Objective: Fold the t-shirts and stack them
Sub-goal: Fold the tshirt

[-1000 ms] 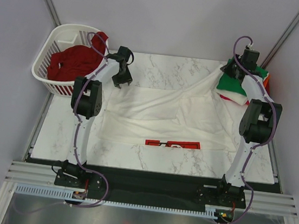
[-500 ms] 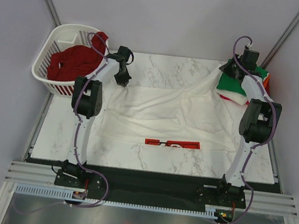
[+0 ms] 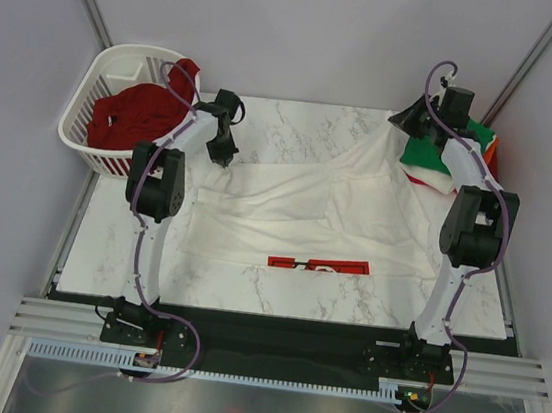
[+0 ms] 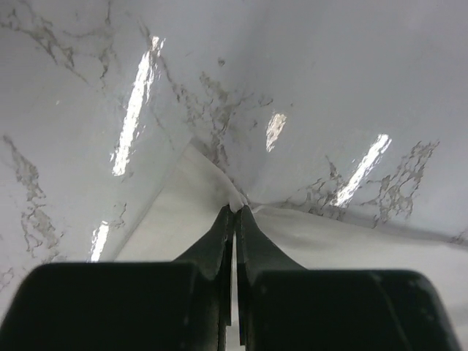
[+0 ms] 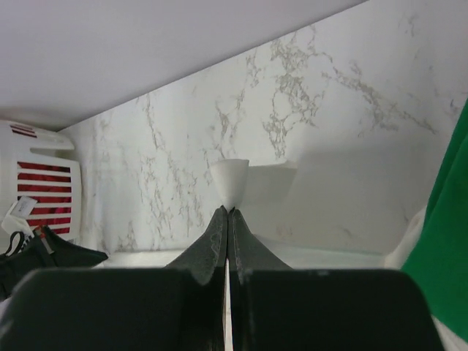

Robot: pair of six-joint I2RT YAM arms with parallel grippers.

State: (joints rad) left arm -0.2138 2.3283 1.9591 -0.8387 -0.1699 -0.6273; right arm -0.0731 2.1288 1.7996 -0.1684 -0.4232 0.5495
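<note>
On the white t-shirt [image 3: 296, 209], red print [image 3: 321, 266] is illegible.

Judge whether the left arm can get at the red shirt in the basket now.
Probably not yet: the basket sits close, nothing between, but the left gripper is shut on the white t-shirt.

Left gripper [image 4: 235, 212] jaws closed, seemingly pinching the white t-shirt [image 3: 300, 220].

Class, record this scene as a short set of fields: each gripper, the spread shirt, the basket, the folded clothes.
Left gripper: shut on the white t-shirt, far left corner
Right gripper: shut on its far right corner
Shirt layout: spread on the table, red print at near edge
Basket: holds a dark red t-shirt
Green t-shirt: folded, far right
</note>
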